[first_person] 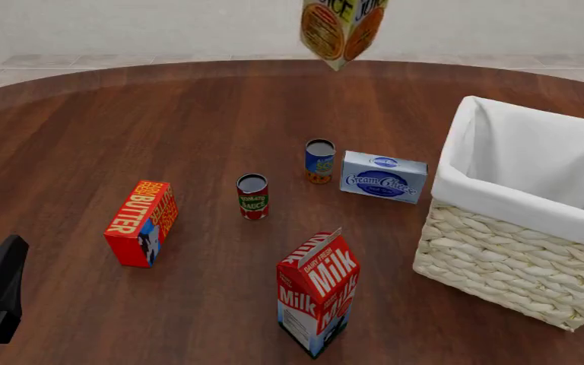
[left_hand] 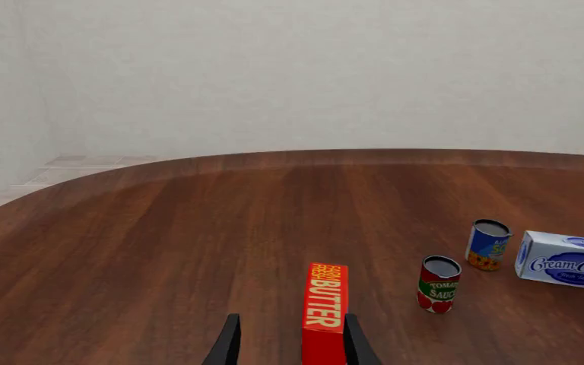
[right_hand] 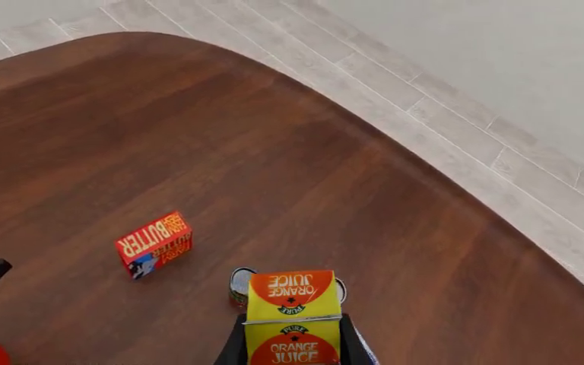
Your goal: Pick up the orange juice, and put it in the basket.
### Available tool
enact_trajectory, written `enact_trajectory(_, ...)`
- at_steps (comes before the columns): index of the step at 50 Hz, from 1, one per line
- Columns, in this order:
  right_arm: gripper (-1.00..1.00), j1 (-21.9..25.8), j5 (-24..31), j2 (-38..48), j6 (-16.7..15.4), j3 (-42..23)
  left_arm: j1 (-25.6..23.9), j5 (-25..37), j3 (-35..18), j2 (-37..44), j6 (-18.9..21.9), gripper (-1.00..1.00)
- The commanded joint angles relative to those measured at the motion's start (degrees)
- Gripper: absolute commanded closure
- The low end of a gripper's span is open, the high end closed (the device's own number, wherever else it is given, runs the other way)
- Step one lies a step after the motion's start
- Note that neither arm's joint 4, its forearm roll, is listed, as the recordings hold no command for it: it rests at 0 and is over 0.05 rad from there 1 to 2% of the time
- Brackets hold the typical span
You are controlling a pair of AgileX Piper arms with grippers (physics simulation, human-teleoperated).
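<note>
A: Right gripper (right_hand: 292,346)?
B: Clamped on the orange-and-yellow gable-top orange juice carton (right_hand: 293,315), one finger each side; carton high above the dark wooden table (first_person: 119,114), clipped by the front view's top edge.
A: Left gripper (left_hand: 288,342)?
B: Low at the near-left; fingers parted, holding nothing; red butter box (left_hand: 324,313) just ahead.
A: Basket?
B: Cream wicker basket with white cloth liner (first_person: 520,205) far right; nothing visible inside.
</note>
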Motion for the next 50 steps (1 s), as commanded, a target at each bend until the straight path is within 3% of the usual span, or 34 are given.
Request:
enact_trajectory(1, 1.0, -2.2, 2.71, -3.16, 0.26, -1.36, 0.0, 0.0, 0.0, 0.0, 0.0, -1.0)
enact_trajectory(50, 1.0, -16.58, 9.06, -19.57, -0.09, 6.37, 0.0, 0.0, 0.0, 0.0, 0.0, -1.0)
